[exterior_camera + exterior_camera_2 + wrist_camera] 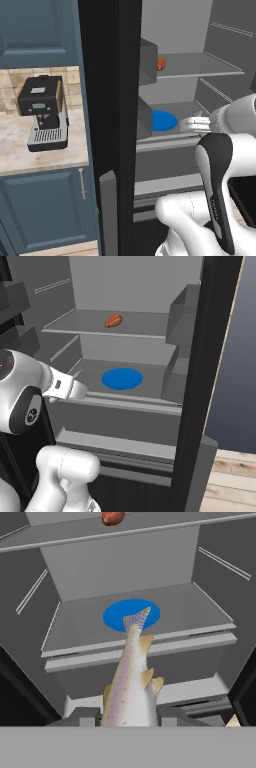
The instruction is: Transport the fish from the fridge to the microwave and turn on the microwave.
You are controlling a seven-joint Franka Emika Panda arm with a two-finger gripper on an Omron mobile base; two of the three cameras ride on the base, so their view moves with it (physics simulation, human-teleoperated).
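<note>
The fish (131,682), pale and speckled with yellowish fins, runs up the middle of the hand view, its tail pointing at the fridge's middle shelf. My gripper (127,719) is shut on the fish, a dark finger tip on each side of its body. The fridge (200,65) stands open, with its two black doors (110,100) swung out, one to each side. In the base views my hand (196,124) (65,387) hovers just in front of the middle shelf's front edge, outside the fridge. The microwave is out of view.
A round blue plate (131,614) (122,378) lies on the middle shelf. A small orange-red item (113,320) sits on the upper shelf. A coffee machine (42,112) stands on the counter left of the doors, between dark blue cabinets (40,30).
</note>
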